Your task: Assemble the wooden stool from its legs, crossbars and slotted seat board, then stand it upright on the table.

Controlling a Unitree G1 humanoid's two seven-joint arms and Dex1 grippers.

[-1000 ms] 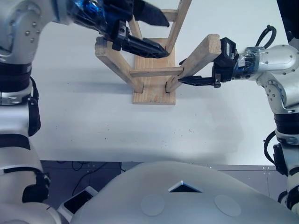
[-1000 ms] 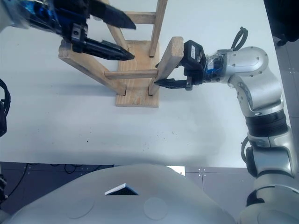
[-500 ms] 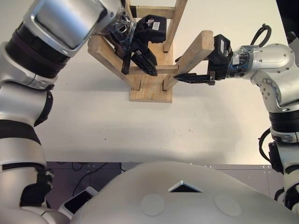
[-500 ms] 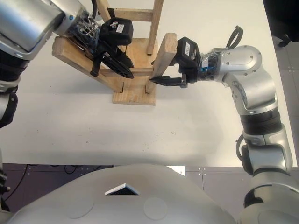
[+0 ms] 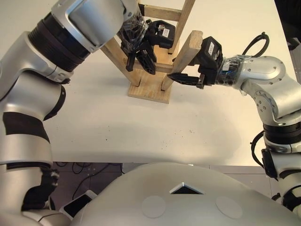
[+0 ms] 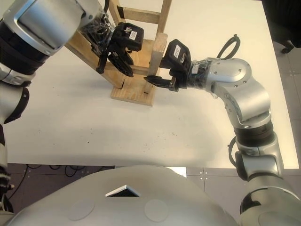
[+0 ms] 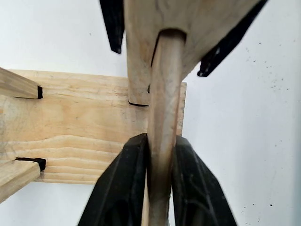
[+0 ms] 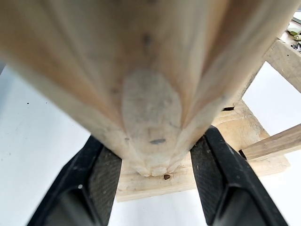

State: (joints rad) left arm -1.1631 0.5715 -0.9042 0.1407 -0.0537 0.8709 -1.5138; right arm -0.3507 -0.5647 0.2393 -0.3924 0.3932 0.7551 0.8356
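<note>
From my head I see the seat board (image 5: 148,89) lying flat near the tabletop's (image 5: 141,127) middle, while my wrist cameras show my left gripper (image 7: 161,188) pinched tight on a crossbar (image 7: 163,94) and my right gripper (image 8: 154,188) clamping a leg (image 8: 141,70).

The stool (image 5: 148,92) is bare grainy wood, the table (image 5: 141,127) smooth matt white.

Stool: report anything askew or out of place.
The seat board lies flat on the table with the legs pointing up, so it is upside down. The near left leg and near right leg lean apart rather than standing square. The right gripper is shut on the near right leg, the left gripper on the crossbar between them.
</note>
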